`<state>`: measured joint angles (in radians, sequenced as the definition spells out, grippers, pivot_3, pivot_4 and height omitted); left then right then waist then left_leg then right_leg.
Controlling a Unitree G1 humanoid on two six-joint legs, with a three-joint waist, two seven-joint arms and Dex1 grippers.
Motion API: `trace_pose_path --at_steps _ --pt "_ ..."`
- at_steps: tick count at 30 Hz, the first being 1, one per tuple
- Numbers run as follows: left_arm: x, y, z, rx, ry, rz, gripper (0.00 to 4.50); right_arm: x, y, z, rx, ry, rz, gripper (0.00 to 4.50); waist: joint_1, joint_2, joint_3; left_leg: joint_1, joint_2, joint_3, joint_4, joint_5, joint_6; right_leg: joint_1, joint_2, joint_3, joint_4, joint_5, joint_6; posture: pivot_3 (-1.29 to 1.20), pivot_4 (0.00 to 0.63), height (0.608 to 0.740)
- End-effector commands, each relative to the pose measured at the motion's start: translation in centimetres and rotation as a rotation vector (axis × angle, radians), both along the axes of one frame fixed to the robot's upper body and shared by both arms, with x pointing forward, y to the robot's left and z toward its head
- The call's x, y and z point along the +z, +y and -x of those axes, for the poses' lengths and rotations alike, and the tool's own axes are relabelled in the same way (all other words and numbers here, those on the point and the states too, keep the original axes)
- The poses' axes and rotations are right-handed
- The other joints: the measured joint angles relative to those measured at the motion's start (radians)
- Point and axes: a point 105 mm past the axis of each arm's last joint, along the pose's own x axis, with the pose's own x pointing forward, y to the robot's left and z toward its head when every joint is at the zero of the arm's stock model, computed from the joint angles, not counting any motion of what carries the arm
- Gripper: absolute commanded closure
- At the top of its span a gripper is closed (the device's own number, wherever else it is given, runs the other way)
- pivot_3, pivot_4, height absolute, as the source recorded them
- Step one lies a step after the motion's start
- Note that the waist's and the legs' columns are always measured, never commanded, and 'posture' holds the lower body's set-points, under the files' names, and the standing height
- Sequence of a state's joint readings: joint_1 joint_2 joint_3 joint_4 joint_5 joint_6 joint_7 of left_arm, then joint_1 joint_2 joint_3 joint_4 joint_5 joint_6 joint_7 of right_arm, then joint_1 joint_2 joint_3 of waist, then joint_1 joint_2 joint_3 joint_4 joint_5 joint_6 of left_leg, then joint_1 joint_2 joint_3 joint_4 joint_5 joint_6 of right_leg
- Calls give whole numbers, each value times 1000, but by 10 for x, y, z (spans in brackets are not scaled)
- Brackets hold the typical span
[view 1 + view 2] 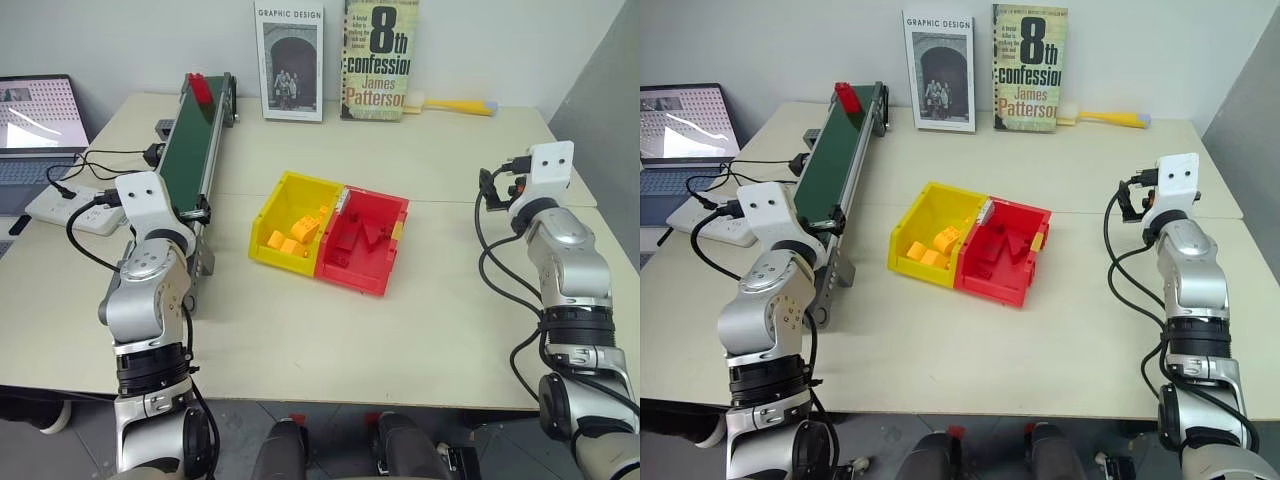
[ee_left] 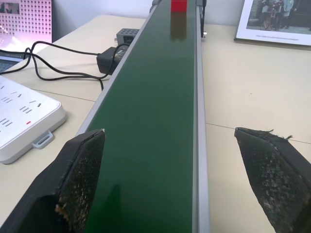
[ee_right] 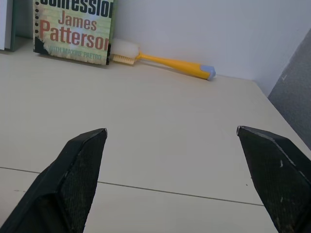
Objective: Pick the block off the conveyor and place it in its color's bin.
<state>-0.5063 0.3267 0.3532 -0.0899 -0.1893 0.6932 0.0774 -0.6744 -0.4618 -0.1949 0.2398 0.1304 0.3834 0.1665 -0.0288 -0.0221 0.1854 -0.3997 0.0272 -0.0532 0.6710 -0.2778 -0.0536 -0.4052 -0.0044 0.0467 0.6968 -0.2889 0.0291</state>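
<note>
Nearest me, low at the frame's left, the left gripper hovers over the near end of the conveyor, its fingers spread wide and holding nothing. At upper left, the red block sits at the belt's far end, not yet picked. Mid-frame, the red bin waits beside the yellow bin. Far right, the right gripper gapes empty.
</note>
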Motion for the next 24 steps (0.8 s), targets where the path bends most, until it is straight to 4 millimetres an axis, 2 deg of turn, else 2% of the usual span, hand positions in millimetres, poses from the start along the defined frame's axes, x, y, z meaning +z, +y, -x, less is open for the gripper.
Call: trace_pose_path --at_steps 1,5,9,10,13,16,21,24 --pt "23 5 6 23 -65 -49 63 13 -3 7 -14 -51 6 0 0 0 0 0 0 0 0 0 0 0 0 0 0 0 0 0 150 740" --pt "27 10 11 42 -76 -70 63 12 1 9 20 -42 14 0 0 0 0 0 0 0 0 0 0 0 0 0 0 0 0 0 150 740" --pt "35 14 14 23 -128 -107 63 22 9 13 124 -38 45 0 -1 0 0 0 0 0 0 0 0 0 0 0 0 0 0 0 150 740" --pt "37 15 15 18 -146 -96 63 27 14 15 180 -40 40 0 0 0 0 0 0 0 0 0 0 0 0 0 0 0 0 0 150 740" --pt "39 24 16 19 -148 -100 63 43 56 36 512 -35 32 0 0 0 0 0 0 0 0 0 0 0 0 0 0 0 0 0 150 740" --pt "37 27 13 12 -139 -96 63 46 83 59 748 13 61 0 -3 0 0 0 1 -1 -1 -1 1 0 1 -1 0 0 0 0 150 740" --pt "32 33 9 -1 -96 -84 63 44 113 94 1008 111 137 0 0 0 0 0 0 -3 0 -1 1 1 0 -2 -1 0 0 0 150 740" --pt "32 32 5 -20 -86 -83 63 46 122 107 1100 150 151 0 0 0 0 0 0 -3 0 -1 1 1 0 -3 -1 0 0 0 150 740"
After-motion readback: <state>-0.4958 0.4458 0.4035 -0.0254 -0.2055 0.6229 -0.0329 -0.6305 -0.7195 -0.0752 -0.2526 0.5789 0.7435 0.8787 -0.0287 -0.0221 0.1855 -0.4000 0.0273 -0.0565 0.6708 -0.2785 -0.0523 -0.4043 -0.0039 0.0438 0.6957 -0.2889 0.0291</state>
